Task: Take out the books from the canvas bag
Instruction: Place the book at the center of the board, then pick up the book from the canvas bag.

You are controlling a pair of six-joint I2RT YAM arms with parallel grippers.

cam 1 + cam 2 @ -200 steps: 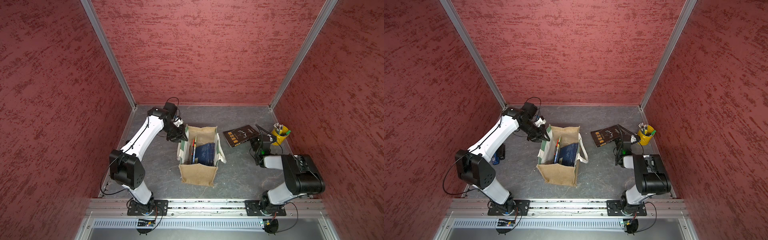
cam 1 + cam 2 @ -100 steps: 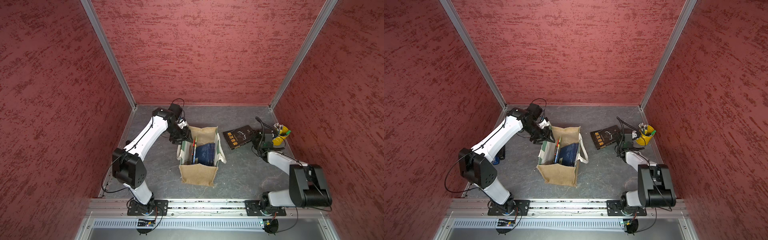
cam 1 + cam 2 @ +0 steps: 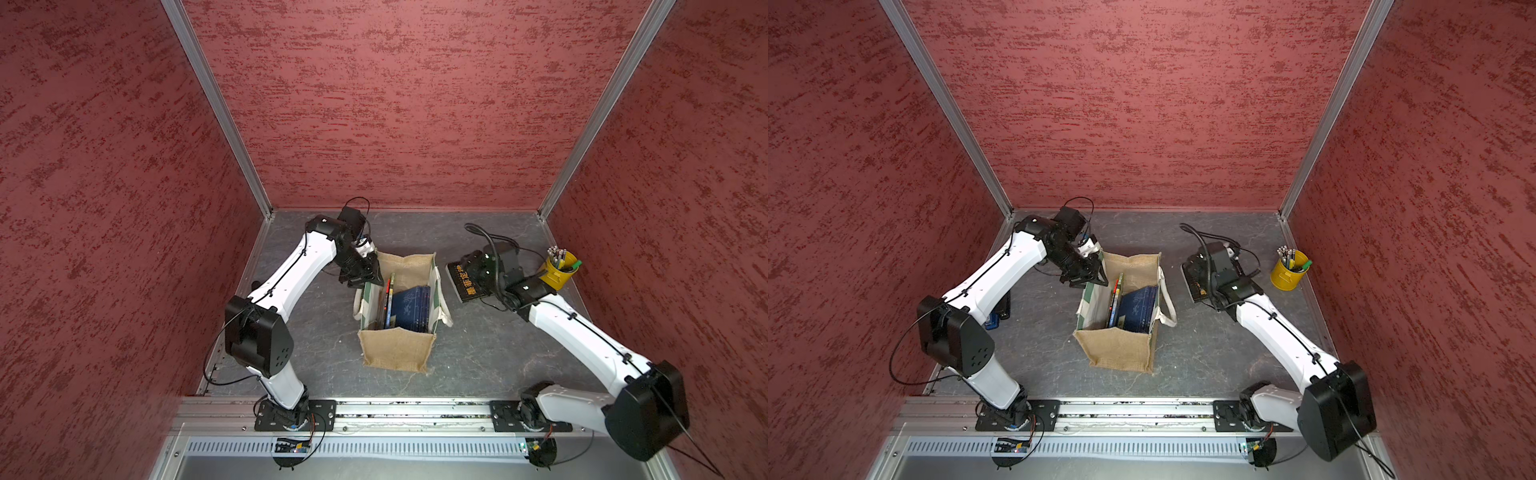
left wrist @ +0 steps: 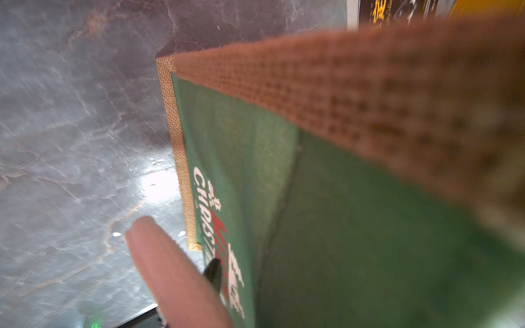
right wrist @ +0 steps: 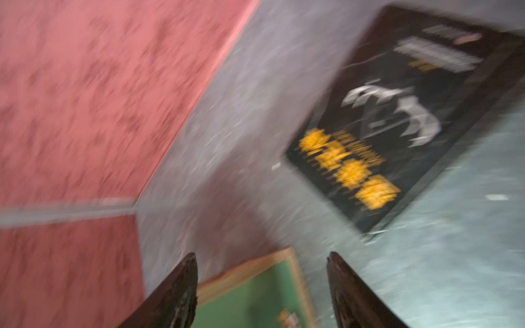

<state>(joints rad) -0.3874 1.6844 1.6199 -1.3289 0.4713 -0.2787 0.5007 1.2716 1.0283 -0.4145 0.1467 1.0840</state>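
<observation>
Books (image 3: 409, 307): several in canvas bag (image 3: 397, 353), one out

Left arm (image 3: 299, 270) bends down to the bag's far rim corner; whether the left gripper (image 3: 365, 275) pinches it cannot be told. Right gripper (image 5: 261, 257) is spread and empty above the black book (image 3: 467, 286), which lies flat on the table (image 3: 478, 345) beside the bag. The other books stand upright inside.

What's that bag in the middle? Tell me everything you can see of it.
The bag is a boxy tote of coarse tan burlap, with green side panels printed in white and red, and white strap handles drooping outside. It stands upright and open in the middle of the grey floor. Books stand on edge inside, mostly navy. The left gripper is at its far corner; whether it grips the rim is unclear.
</observation>
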